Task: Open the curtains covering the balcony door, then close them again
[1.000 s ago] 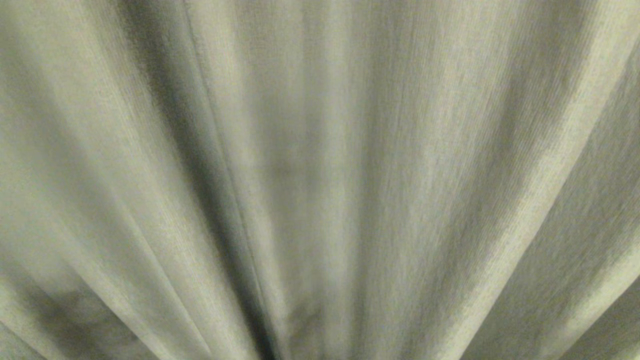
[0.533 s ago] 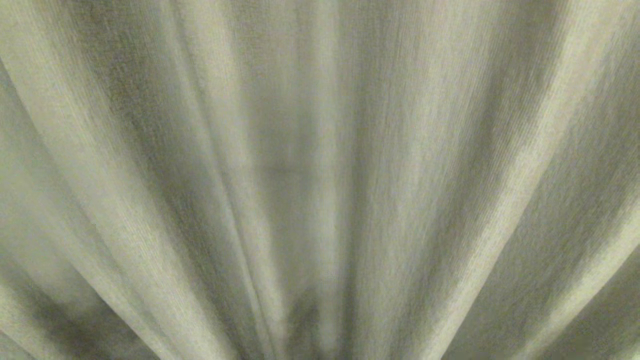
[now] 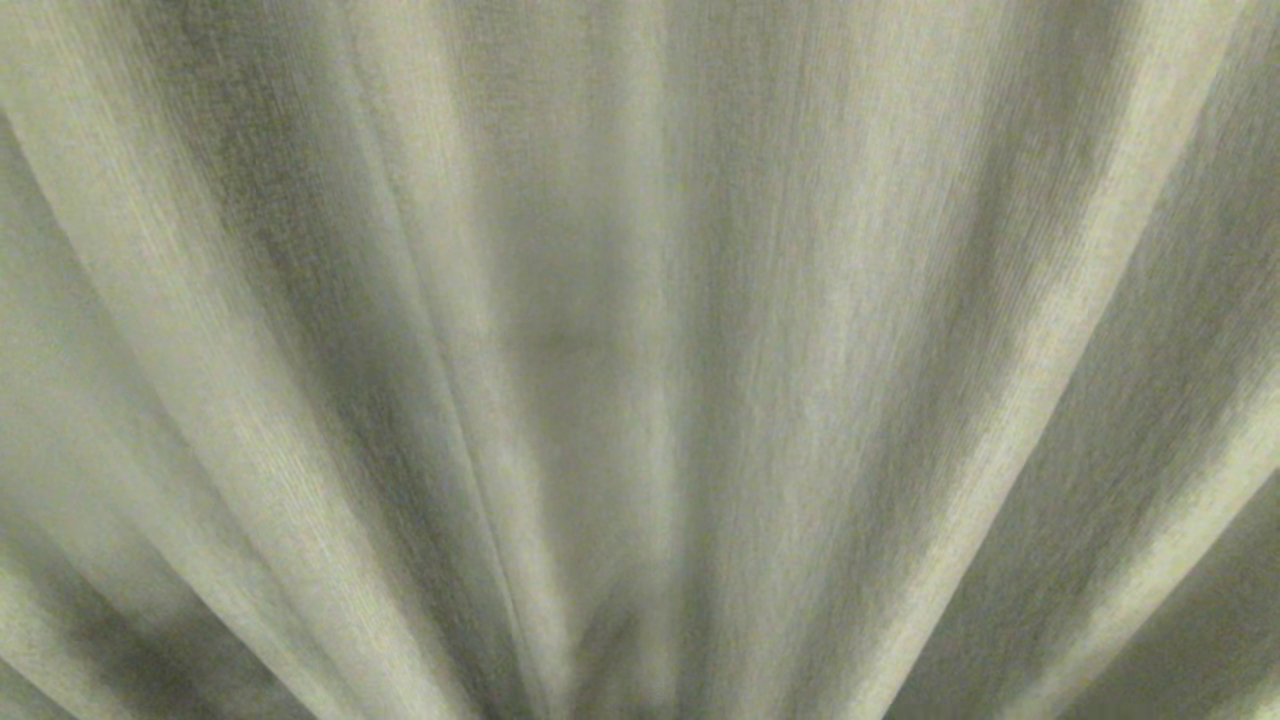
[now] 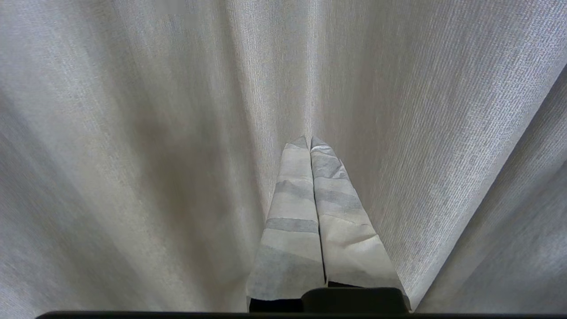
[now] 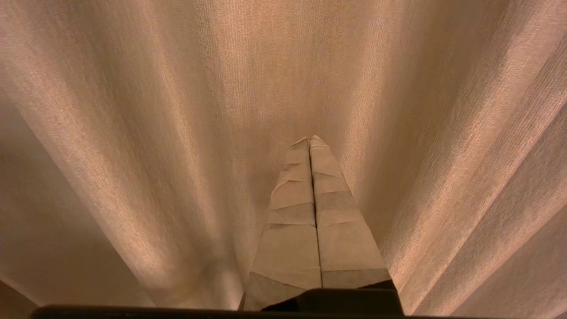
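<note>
The curtains point(image 3: 800, 350) fill the whole head view as thick beige-grey woven pleats, drawn together, with one panel's edge seam point(image 3: 450, 400) running down left of centre. The balcony door is hidden behind them. Neither arm shows in the head view. In the left wrist view my left gripper point(image 4: 309, 139) points into the drape point(image 4: 443, 133); its tape-wrapped fingers point(image 4: 292, 212) are pressed together, shut, with no fabric between them. In the right wrist view my right gripper point(image 5: 309, 139) is likewise shut and empty, facing the pleated fabric point(image 5: 177, 133).
Nothing but curtain fabric and my grippers shows in any view. The folds hang close in front of both grippers and of the head camera.
The folds at the left of the head view have shifted and swayed; the dark crease beside the seam has widened and moved. The right-hand pleats have barely changed.
</note>
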